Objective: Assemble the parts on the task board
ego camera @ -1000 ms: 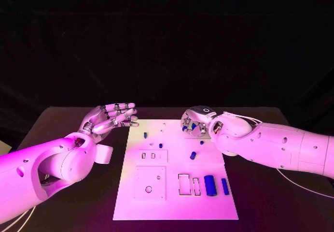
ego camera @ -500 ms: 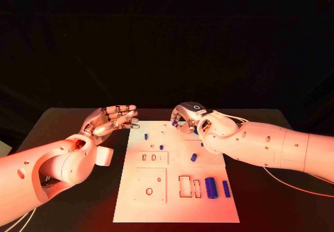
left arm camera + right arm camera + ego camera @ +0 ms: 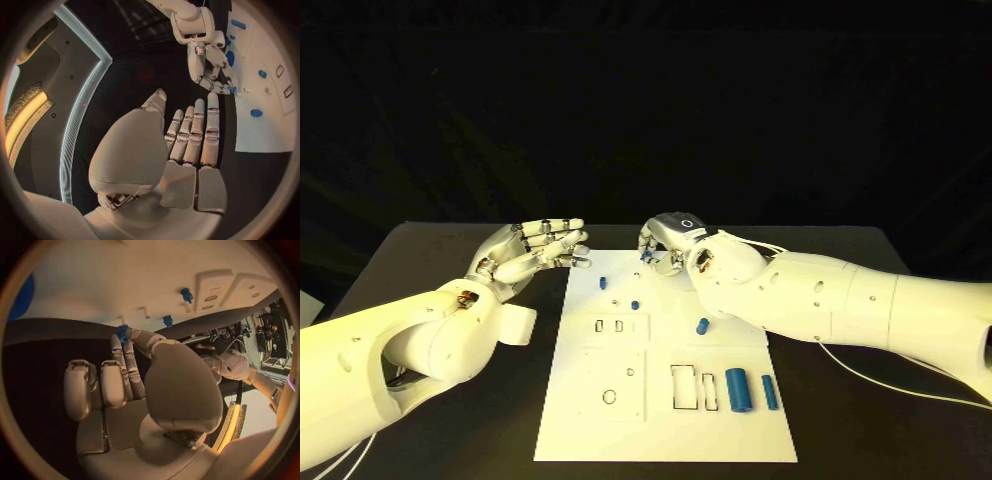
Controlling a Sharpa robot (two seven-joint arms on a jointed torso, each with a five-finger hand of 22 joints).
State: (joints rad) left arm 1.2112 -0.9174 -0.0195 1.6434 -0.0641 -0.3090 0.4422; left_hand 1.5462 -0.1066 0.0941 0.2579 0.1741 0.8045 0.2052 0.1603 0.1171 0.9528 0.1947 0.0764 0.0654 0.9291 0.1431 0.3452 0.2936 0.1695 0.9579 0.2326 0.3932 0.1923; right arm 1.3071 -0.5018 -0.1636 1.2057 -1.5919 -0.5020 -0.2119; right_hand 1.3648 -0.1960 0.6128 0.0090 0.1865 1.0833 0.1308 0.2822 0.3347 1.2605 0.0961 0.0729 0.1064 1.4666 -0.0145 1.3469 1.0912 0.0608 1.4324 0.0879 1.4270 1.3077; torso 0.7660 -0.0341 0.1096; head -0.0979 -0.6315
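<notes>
The right robot hand (image 3: 668, 245) has travelled left along the far edge of the flat white rectangular task board (image 3: 733, 425) over the last second, and it now hovers over that edge with a small blue plastic peg (image 3: 122, 333) pinched at its fingertips (image 3: 119, 342); its other fingers are curled in beside the palm. A second ago it was nearer the board's right side, so I judge the part has been lifted and is being carried to a seat along the far edge, with the insertion itself not yet made. How the peg's long axis lies in the grip I cannot tell, since so little of it shows past the fingers.

The left robot hand (image 3: 531, 250) has barely moved. It is held up over the black desk (image 3: 430, 260) just off the board's far left corner, palm turned inward, fingers straight and side by side, holding nothing.

Farther out on the board, a short blue pin (image 3: 702, 324) lies loose near the middle, its long axis tilted slightly off the board's length. Near the right edge a thick blue cylinder (image 3: 737, 387) and a thinner blue rod (image 3: 770, 392) lie side by side, both pointing along the board's length, next to empty rectangular slots (image 3: 682, 386).
</notes>
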